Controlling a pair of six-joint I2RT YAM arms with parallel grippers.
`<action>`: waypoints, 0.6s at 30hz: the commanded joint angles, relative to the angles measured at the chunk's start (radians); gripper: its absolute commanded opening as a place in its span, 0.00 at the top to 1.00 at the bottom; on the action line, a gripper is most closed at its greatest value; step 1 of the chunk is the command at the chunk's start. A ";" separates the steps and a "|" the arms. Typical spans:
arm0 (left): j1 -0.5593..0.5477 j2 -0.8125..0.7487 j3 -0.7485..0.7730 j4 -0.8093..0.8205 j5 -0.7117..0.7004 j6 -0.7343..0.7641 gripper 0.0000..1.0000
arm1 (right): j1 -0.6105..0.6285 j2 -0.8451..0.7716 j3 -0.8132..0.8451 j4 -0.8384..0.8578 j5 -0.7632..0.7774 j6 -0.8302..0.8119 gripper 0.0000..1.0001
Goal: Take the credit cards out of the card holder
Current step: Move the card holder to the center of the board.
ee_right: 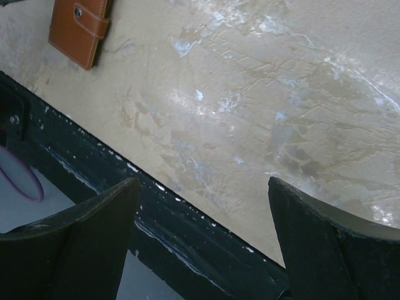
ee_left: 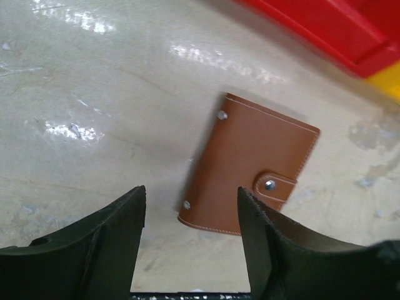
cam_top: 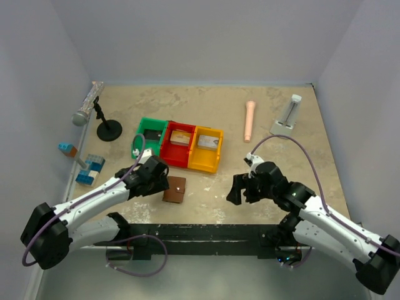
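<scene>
The card holder (cam_top: 174, 189) lies flat on the table in front of the bins, a small brown wallet folded shut with its snap strap fastened (ee_left: 250, 169). My left gripper (cam_top: 162, 180) hovers just left of it, open (ee_left: 190, 200), nothing between the fingers; the holder's near corner lies just beyond the tips. My right gripper (cam_top: 239, 191) stands open (ee_right: 203, 184) over the table's near edge, well right of the holder (ee_right: 78, 28). A flat card-like piece lies in the red bin (cam_top: 180, 137) and another in the yellow bin (cam_top: 208, 142).
Green (cam_top: 150, 132), red (cam_top: 175, 156) and yellow (cam_top: 205, 164) bins stand in a row behind the holder. A microphone on a stand (cam_top: 100, 119) and blue blocks (cam_top: 90, 169) are at the left. A pink cylinder (cam_top: 249, 120) and a white object (cam_top: 289, 115) are at the back right. A black rail (cam_top: 206, 232) runs along the near edge.
</scene>
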 commanded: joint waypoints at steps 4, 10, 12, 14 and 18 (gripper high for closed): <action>0.132 0.002 -0.108 0.191 0.066 0.043 0.40 | 0.138 0.035 0.076 0.037 0.155 0.018 0.19; 0.161 0.027 -0.146 0.295 0.125 0.085 0.50 | 0.216 0.144 0.130 0.051 0.229 0.030 0.20; 0.161 0.058 -0.143 0.332 0.153 0.091 0.52 | 0.236 0.175 0.153 0.058 0.232 0.032 0.20; 0.161 0.081 -0.149 0.370 0.182 0.091 0.53 | 0.252 0.190 0.165 0.064 0.232 0.036 0.20; 0.161 0.127 -0.171 0.453 0.268 0.099 0.54 | 0.264 0.196 0.164 0.068 0.232 0.048 0.20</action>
